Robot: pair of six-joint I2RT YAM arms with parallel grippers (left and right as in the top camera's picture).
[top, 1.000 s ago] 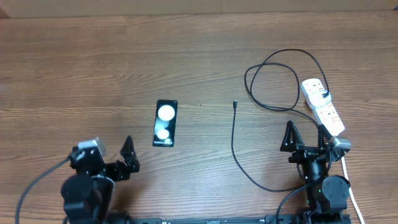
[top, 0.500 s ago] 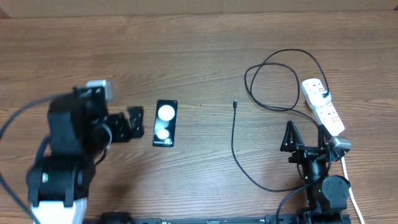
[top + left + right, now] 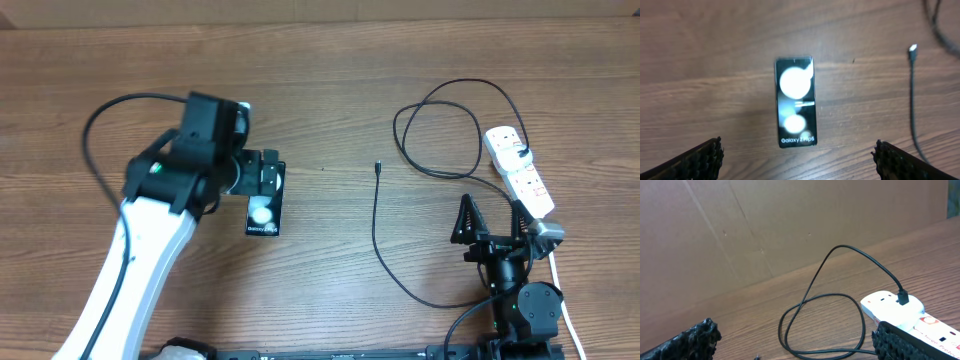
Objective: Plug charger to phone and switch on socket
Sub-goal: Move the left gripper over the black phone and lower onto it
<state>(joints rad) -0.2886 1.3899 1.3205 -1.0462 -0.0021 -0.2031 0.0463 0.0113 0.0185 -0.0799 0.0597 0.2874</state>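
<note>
Left arm: white tubular link, black wrist block, looped black cable. Right arm: mostly black. Finger pads: black, knobbly.

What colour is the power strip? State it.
The elongated power strip is white with red marks; best seen overhead.

White "Galaxy Z Flip5" lettering runs along the phone's bottom edge, while the socket's red print is only partly readable.
</note>
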